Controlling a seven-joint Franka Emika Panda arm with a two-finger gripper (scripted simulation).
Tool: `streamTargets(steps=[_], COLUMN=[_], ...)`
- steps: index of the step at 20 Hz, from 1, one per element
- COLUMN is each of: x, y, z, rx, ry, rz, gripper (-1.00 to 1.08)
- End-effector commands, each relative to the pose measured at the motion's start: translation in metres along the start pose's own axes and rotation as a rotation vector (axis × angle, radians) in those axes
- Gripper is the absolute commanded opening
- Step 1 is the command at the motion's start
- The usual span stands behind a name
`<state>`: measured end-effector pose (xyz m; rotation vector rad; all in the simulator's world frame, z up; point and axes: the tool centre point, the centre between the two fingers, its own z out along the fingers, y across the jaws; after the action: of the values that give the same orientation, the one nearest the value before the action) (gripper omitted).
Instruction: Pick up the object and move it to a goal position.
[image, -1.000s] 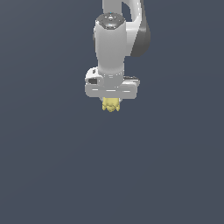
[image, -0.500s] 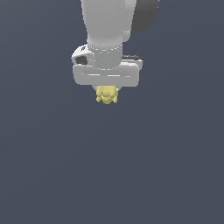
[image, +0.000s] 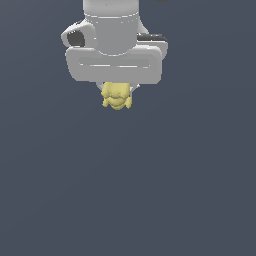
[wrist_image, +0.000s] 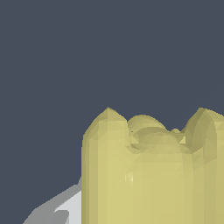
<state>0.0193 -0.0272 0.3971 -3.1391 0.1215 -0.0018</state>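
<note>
Where the exterior view crops it at the top edge, the white arm shows only its wrist and broad bar. End effector: fingers almost wholly hidden behind the bar and the load, closed on the object, which hangs in the air. Object: small, lumpy, pale yellow, upper part tucked under the bar; in the wrist view it fills the lower right of the frame, cut off at the bottom and right edges
</note>
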Motion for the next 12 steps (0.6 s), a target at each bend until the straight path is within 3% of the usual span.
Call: streamTargets(steps=[1, 12], x=[0.006, 0.020], y=[0.002, 0.005], z=[-0.013, -0.041], rx=[0.000, 0.000], ry=[-0.001, -0.001], rz=[0.000, 0.000], gripper=[-1.00, -1.00])
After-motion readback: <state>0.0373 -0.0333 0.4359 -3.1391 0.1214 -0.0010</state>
